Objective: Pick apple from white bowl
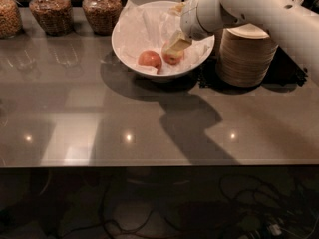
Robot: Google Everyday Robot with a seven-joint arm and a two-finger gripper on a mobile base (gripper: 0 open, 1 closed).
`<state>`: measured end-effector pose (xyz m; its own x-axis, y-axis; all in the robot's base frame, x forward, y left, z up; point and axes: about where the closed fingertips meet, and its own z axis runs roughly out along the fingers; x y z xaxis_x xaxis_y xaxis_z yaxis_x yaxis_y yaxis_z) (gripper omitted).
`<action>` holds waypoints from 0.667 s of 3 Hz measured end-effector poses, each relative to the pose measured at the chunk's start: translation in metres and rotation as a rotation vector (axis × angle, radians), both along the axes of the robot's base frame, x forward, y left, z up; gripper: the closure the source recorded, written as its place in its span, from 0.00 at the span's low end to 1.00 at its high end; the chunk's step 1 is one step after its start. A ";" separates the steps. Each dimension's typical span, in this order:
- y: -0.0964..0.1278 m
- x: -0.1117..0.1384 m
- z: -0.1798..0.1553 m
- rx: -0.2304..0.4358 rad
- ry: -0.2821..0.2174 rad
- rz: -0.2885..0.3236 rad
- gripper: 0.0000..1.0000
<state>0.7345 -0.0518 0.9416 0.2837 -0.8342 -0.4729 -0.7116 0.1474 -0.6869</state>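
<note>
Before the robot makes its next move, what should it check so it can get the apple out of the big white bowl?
1. Gripper is inside the wide glossy white bowl lined with crumpled paper: ok.
2. Gripper is at the small pale apple with the pink-red blush: ok, it sits right on top of it.
3. Firm hold on that apple: cannot tell.
4. Darker orange-red apple is out of the way: ok, it lies to the left, apart from the gripper.
5. Arm is clear of the stack of small beige disposable bowls: cannot tell, since the arm crosses over it in this view.
6. Pale apple lifted out: not ok, it is in the bowl.
</note>
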 end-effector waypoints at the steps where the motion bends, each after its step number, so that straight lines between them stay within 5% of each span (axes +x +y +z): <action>1: -0.001 0.007 -0.016 -0.029 0.025 0.000 0.38; 2: -0.006 0.011 -0.030 -0.057 0.055 -0.008 0.31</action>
